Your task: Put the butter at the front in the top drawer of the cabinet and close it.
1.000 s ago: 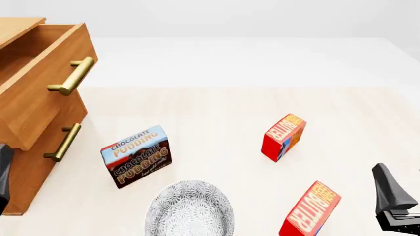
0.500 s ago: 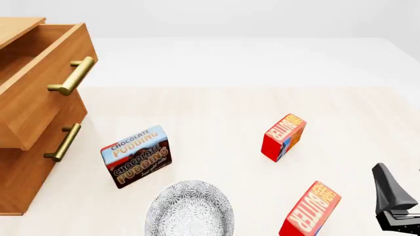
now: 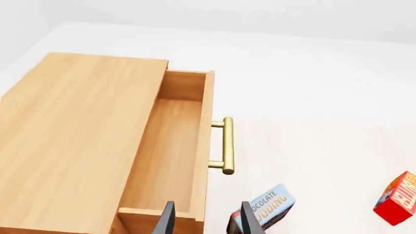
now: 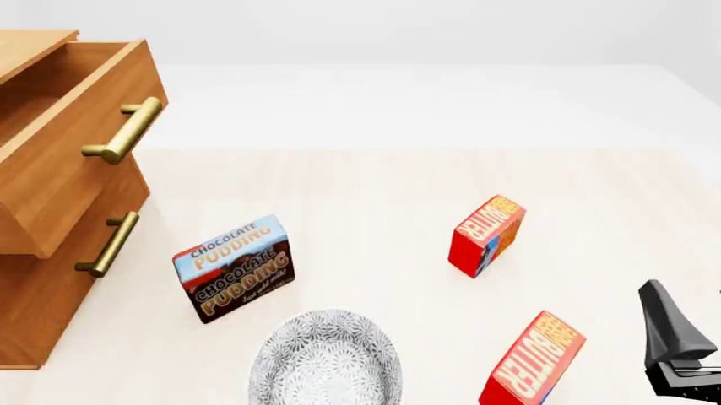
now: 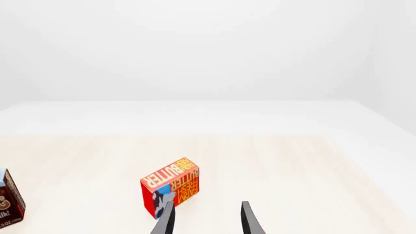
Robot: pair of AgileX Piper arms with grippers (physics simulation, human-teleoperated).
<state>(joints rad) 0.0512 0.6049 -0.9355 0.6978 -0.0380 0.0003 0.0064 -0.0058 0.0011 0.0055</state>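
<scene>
The butter stands tilted at the front right of the table, red with pale lettering. A look-alike carton stands farther back. The cabinet is at the left with its top drawer pulled open and empty. My left gripper hovers open above the drawer's near end, out of the front view. My right gripper is open and holds nothing; one of its dark fingers shows right of the butter. The carton ahead of it seems to be the rear one.
A chocolate pudding box stands between the cabinet and the cartons. A grey patterned plate lies at the front middle. A lower drawer with a brass handle is shut. A red carton shows at the left wrist view's edge.
A dark part of the left arm at the front view's left edge one second ago is gone from that view. The right gripper and all the boxes have stayed put.
</scene>
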